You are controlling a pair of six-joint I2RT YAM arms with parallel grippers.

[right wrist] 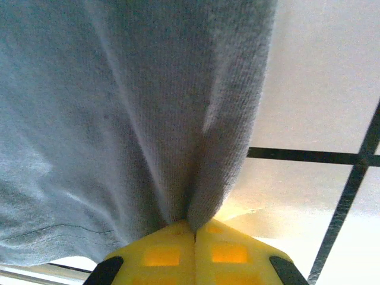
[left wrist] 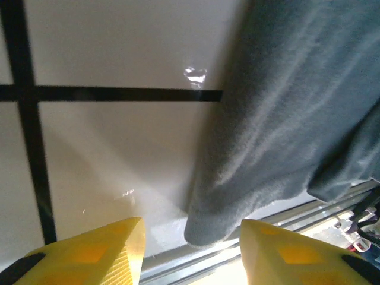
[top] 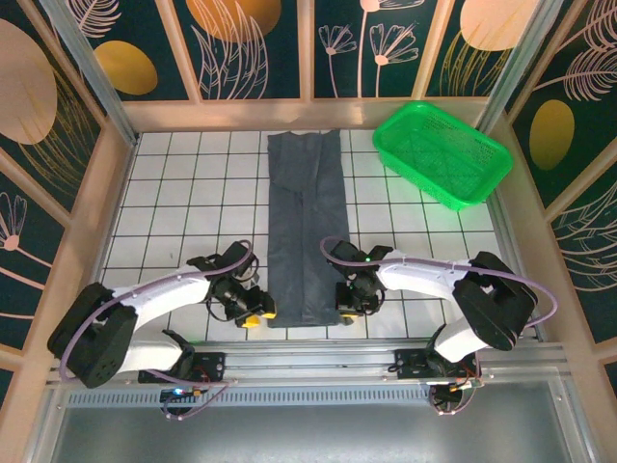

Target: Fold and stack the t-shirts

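Note:
The dark slate-grey t-shirt (top: pixel 307 227) lies folded into a long narrow strip down the middle of the white gridded table. My left gripper (top: pixel 253 313) sits at the strip's near left corner, open; its yellow fingers (left wrist: pixel 101 249) flank the cloth's rounded corner (left wrist: pixel 208 228) without pinching it. My right gripper (top: pixel 349 307) is at the near right corner, shut on the t-shirt's edge (right wrist: pixel 196 202), the cloth bunched into a crease between its yellow pads (right wrist: pixel 160 255).
A green mesh basket (top: pixel 442 154) stands at the back right. A metal rail (top: pixel 318 357) runs along the table's near edge just in front of both grippers. Wooden frame walls enclose the table on three sides.

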